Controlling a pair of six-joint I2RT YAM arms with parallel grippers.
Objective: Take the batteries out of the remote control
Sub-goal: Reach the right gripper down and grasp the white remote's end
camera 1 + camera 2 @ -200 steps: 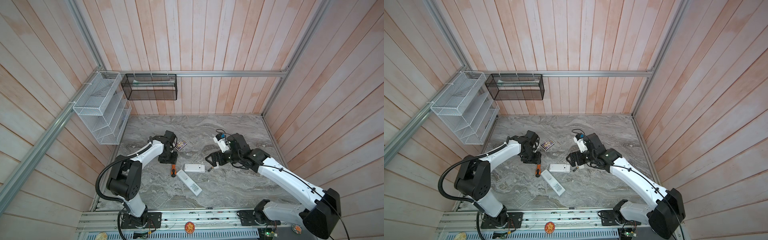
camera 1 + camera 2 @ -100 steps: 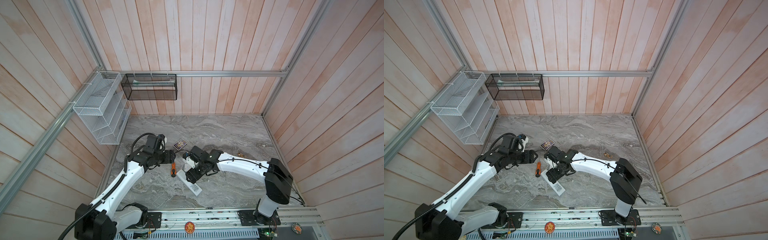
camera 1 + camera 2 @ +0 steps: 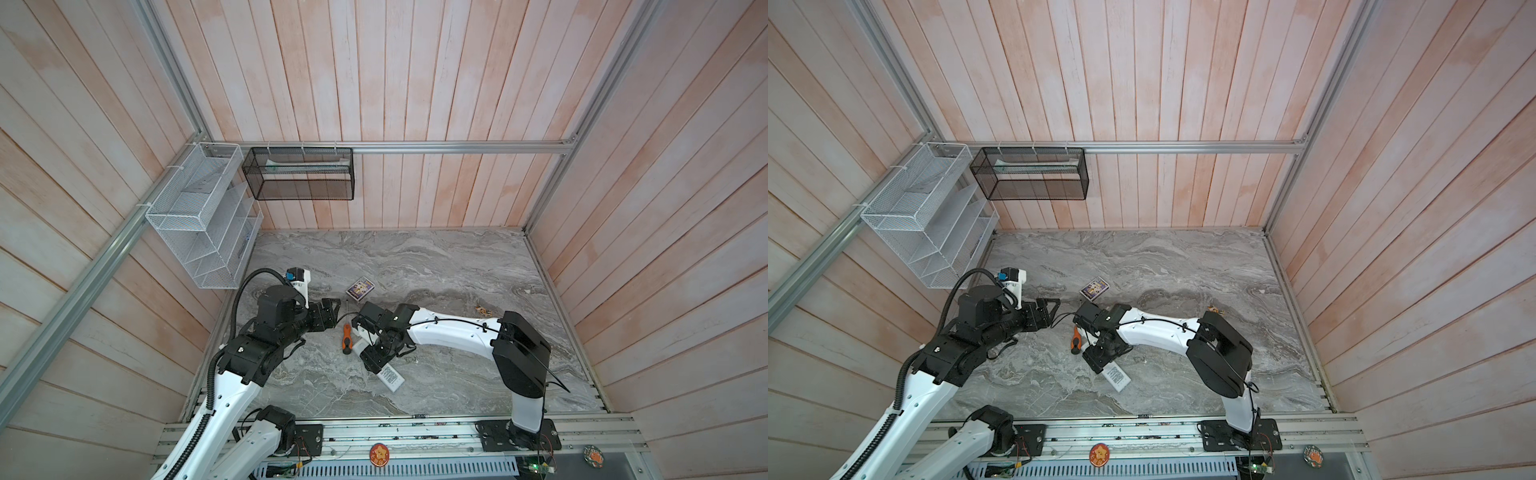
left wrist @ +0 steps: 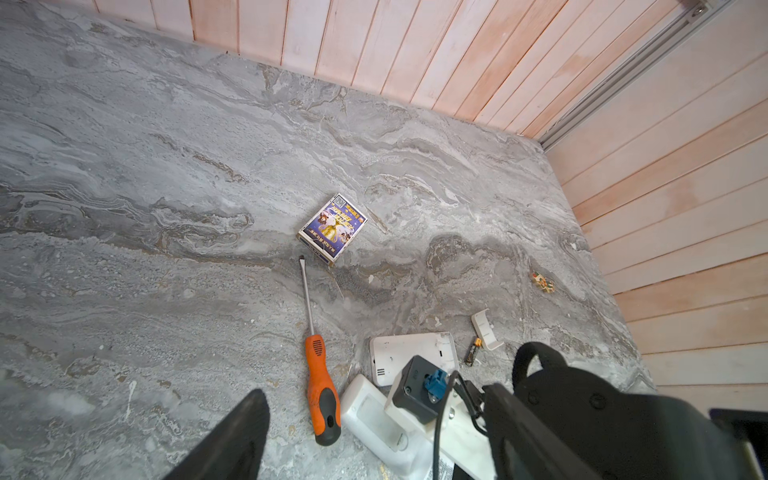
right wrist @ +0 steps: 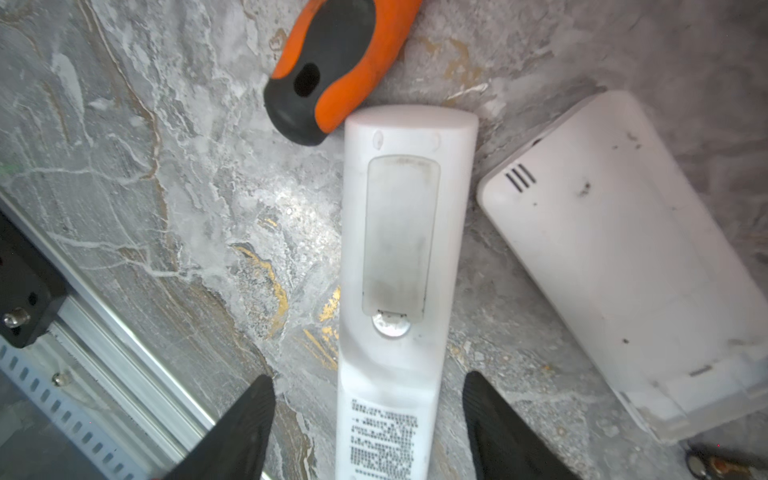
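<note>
Batteries: one loose battery (image 4: 471, 352) in view, lying on the marble tabletop (image 4: 166, 166) between the wide remote (image 4: 407, 353) and a small white cover plate (image 4: 487, 330). Alongside lies the slim remote (image 5: 399, 257), back up, cover closed. Astride it is the right gripper (image 5: 368, 415), spread wide, a finger on each side, neither touching. Item: screwdriver (image 4: 320, 386), handle butt just beside that remote's end. Near its shaft is the left gripper (image 3: 1054, 312), spread, empty.

One battery (image 4: 471, 351), dark with a yellowish end, lies loose on the marble top (image 4: 166, 208), just beside the open end of the wider white remote (image 4: 409, 353). The slim white remote (image 5: 399, 270) lies back-up alongside, compartment closed, printed label showing.
</note>
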